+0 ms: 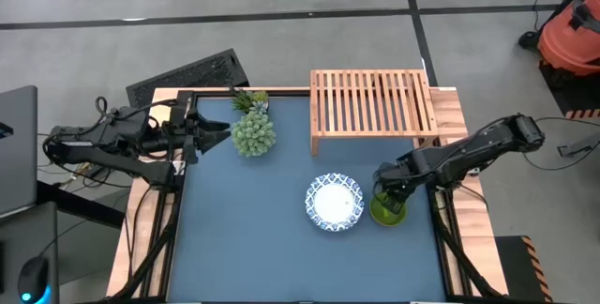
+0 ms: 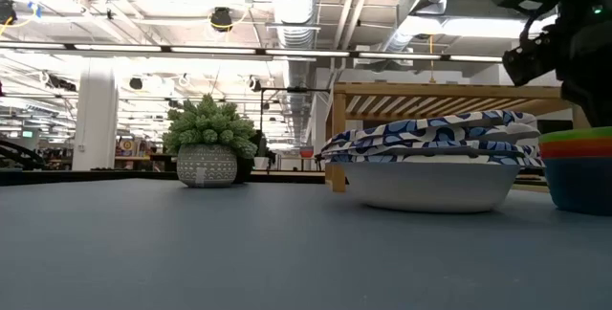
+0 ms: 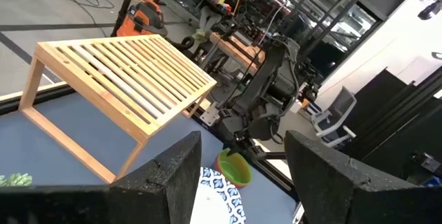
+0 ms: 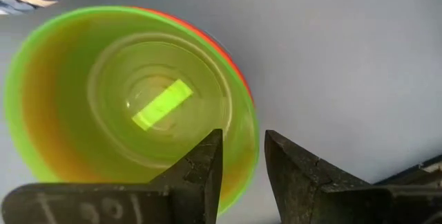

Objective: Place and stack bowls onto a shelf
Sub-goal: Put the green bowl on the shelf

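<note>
table: blue tabletop [image 1: 244,238], holds everything, arms mounted at left and right edges
shelf: light-wood slatted shelf [image 1: 372,103] at the far edge, right of centre; top bare, nothing stacked on it yet; likely the drop-off for all bowls
white bowls: stack of shallow white bowls with blue patterned rims [image 1: 335,202] in front of the shelf, well apart from it; already nested, so probably to be moved as one unit or one by one
small bowl stack: lime green bowl [image 1: 387,210] nested on a red bowl [image 2: 578,147] on a teal blue bowl [image 2: 581,184], just right of the white bowls; the low view shows the three layers
plant: spiky green plant [image 1: 252,132] in a pot, left of the shelf, out of the working path
right gripper: right gripper [image 4: 243,162] down at the small bowl stack, jaws partly closed, one finger inside and one outside the lime green rim; straddling the wall, fingers still apart with a gap around the rim, no firm pinch yet; judged as about to grasp the top bowl for lifting
left gripper: left gripper [image 3: 242,175] waits at the left table edge near the plant, fingers about half open, holding nothing
</note>
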Tool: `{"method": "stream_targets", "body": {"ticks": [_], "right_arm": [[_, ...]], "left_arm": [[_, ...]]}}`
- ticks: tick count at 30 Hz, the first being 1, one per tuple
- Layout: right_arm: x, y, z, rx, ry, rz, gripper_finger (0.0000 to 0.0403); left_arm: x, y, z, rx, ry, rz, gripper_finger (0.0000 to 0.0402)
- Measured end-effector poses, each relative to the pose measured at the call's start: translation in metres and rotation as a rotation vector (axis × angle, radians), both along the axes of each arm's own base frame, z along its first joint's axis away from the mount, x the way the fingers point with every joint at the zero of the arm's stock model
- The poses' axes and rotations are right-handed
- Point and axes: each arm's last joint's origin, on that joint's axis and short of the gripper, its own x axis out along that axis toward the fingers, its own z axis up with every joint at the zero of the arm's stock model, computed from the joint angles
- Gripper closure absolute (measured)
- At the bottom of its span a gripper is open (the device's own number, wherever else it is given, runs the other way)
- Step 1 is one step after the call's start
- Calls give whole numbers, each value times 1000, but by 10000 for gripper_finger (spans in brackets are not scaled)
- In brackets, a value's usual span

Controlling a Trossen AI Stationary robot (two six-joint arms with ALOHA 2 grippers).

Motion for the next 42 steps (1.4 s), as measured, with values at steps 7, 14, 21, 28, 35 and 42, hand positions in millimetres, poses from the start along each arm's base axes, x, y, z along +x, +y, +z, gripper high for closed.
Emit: {"method": "stream_targets", "body": {"ticks": [7, 14, 21, 28, 35, 42], "right_arm": [[-2, -1, 1, -9, 3, 4, 268], [-2, -2, -1, -51, 21, 3, 317], [-6, -3, -1, -68, 63, -11, 386], [-6, -3, -1, -63, 63, -14, 360], [-6, -2, -1, -60, 66, -16, 347], [-6, -2, -1, -56, 67, -13, 350]], "left_arm": [[0, 0, 0, 0, 0, 0, 205], [0, 0, 0, -7, -1, 0, 205], [0, 0, 0, -7, -1, 4, 205], [0, 0, 0, -7, -2, 7, 205], [0, 0, 0, -7, -2, 8, 205], [0, 0, 0, -7, -2, 8, 205]]}}
